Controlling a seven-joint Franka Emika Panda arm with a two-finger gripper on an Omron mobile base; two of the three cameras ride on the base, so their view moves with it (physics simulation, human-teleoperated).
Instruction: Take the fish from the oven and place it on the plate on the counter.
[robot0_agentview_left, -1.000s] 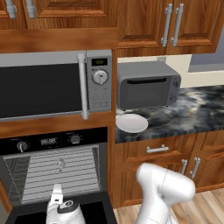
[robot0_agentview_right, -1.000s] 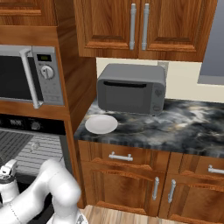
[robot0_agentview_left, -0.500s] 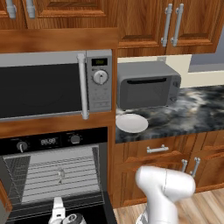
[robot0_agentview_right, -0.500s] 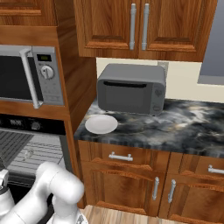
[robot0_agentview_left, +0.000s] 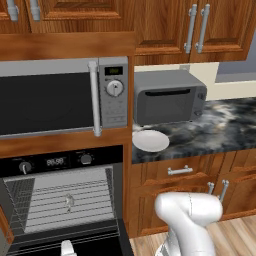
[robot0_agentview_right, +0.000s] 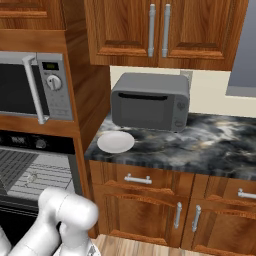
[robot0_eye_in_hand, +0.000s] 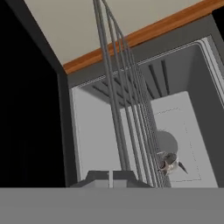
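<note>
Tiny pale silvery-grey fish (robot0_agentview_left: 69, 201) seen on wire rack (robot0_agentview_left: 75, 210) mid-oven (robot0_agentview_left: 60, 200), door open. Small round white plate (robot0_agentview_left: 150, 140) set at dark marbled counter (robot0_agentview_left: 225, 125) left front corner. Gripper (robot0_eye_in_hand: 110, 179) fingers clenched, nothing grasped.

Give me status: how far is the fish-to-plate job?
Done: the oven door is open, its rack exposed. In hand: nothing. The gripper is shut at the oven mouth, and the fish lies on the rack, further in than the fingertips. Left: reach in, open the fingers, grasp the fish, lift it out and set it on the white plate, which sits bare on the counter.
</note>
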